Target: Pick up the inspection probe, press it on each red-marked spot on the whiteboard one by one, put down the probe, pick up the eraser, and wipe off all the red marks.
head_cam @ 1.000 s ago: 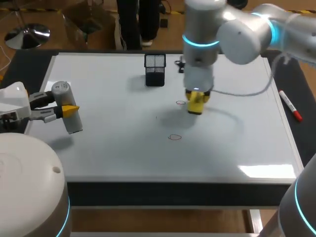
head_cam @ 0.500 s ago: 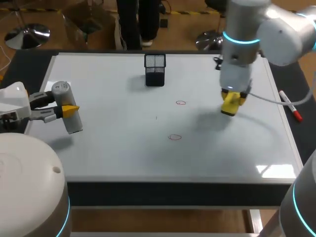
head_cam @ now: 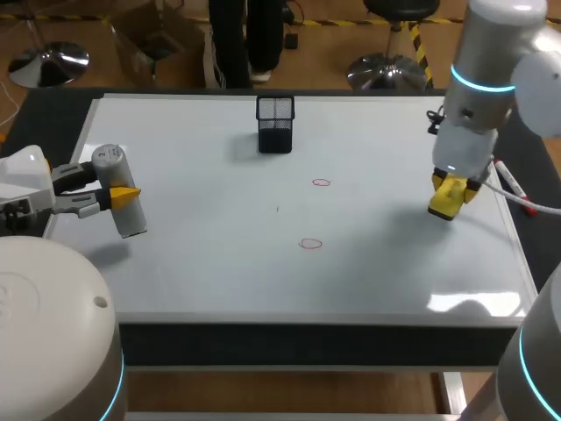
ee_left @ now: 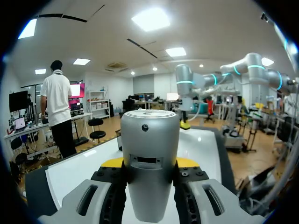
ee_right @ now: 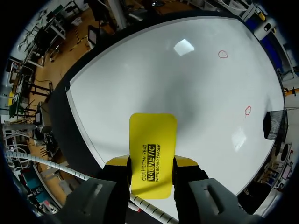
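Plainly, two red marks (head_cam: 321,182) sit on the glossy whiteboard (head_cam: 202,263)

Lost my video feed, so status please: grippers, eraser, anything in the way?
Left gripper shut on probe, over the whiteboard, left side. Right gripper shut on eraser, above its right side. Both red marks unwiped. Mesh holder behind them, not between.
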Robot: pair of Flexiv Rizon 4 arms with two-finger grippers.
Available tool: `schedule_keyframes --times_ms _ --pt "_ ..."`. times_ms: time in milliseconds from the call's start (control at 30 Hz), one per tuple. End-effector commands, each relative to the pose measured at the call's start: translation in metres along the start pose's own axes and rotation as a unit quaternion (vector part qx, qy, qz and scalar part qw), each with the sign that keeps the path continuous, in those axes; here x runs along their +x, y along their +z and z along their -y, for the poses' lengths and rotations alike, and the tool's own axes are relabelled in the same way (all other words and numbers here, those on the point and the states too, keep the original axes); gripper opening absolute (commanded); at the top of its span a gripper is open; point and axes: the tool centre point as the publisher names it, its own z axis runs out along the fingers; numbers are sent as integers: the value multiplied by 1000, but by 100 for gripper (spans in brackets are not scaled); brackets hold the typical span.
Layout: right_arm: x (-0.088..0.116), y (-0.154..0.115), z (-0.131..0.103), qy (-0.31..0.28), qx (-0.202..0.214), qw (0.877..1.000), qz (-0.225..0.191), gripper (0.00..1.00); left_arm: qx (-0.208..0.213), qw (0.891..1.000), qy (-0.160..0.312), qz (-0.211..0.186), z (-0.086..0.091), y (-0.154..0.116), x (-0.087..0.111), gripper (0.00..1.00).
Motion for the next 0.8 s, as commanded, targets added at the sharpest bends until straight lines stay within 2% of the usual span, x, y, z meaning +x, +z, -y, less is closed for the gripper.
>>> schedule_keyframes --times_ms 33,800 --pt "11 -3 -4 2 2 1000 19 0 0 1000 0 0 1 0 0 0" --pt "11 -3 -4 4 2 1000 20 0 0 1000 0 0 1 0 0 0"
